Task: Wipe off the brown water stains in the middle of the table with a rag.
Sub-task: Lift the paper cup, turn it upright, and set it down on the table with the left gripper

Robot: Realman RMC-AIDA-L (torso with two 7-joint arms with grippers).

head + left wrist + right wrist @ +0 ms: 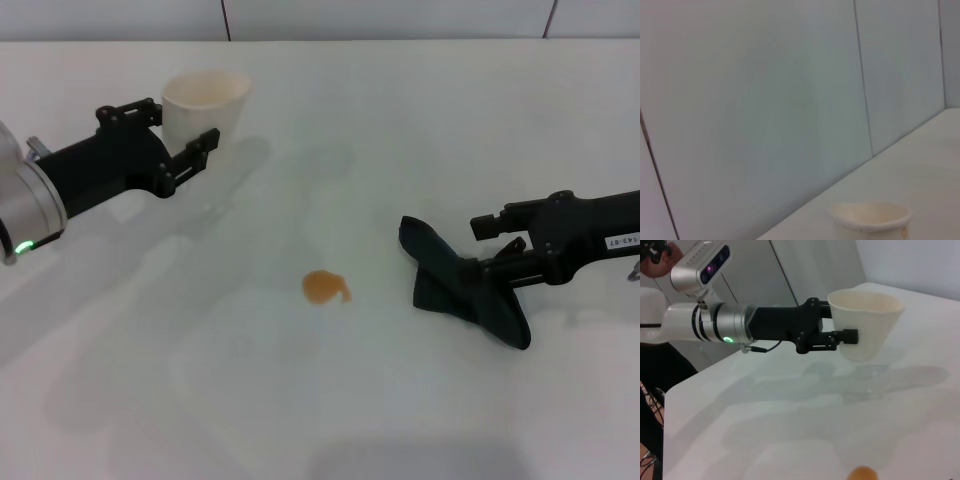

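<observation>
Brown water stains (326, 288): one small orange-brown blot on the bare white desk (420, 130), about mid-desk and untouched.

Rag (462, 285): black, folded, lying on the desk to the blot's right, a clear gap between them. Right gripper (510, 250) comes in low from the right edge, jaws open over the rag's right-hand part; most of the cloth trails toward the blot and toward the front.

Left gripper (185, 135): far left rear, well away from the blot, jaws closed on a pale plastic cup (205, 105), held upright above the desk. Right wrist view shows the same cup (865, 322) pinched at its wall, shadow beneath it.

Risks, as I judge them:
- Open jaws are over one end of the rag only. A sideways drag may fold the loose part under or bunch it, so little cloth reaches the blot.
- Too little downward pressure would smear the liquid across the glossy surface rather than lift it.
- Pass aimed slightly off could skirt the blot, which is much smaller than the cloth.
- Cup contents cannot be seen; any tilt by the left arm might add fresh spill.
</observation>
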